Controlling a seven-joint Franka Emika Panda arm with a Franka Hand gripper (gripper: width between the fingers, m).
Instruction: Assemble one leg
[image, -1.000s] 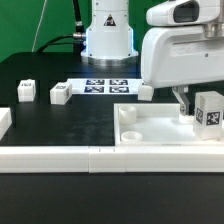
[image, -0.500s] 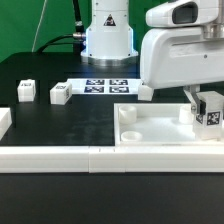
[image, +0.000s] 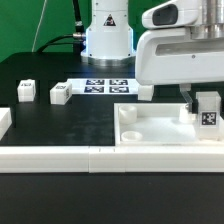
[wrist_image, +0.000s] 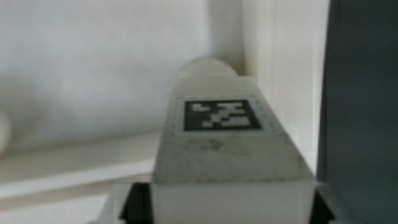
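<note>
My gripper (image: 205, 104) is shut on a small white leg block (image: 208, 112) with a black-and-white tag, held upright at the near right corner of the large white tray (image: 160, 130) on the exterior view's right. The block's lower end is at the tray's surface near a corner. In the wrist view the leg (wrist_image: 222, 130) fills the middle, its tag facing the camera, with my dark fingers (wrist_image: 139, 205) pressed on both its sides above the tray's white wall (wrist_image: 107, 90). Three more legs lie on the table: (image: 26, 91), (image: 60, 94) and one partly hidden (image: 145, 91).
The marker board (image: 105, 86) lies at the back in front of the robot base (image: 107, 40). Long white border rails (image: 60, 157) run along the front edge, with a short rail piece (image: 4, 122) at the exterior view's left. A round corner hole (image: 126, 113) shows in the tray.
My gripper has closed on the leg at the tray's near right corner.
</note>
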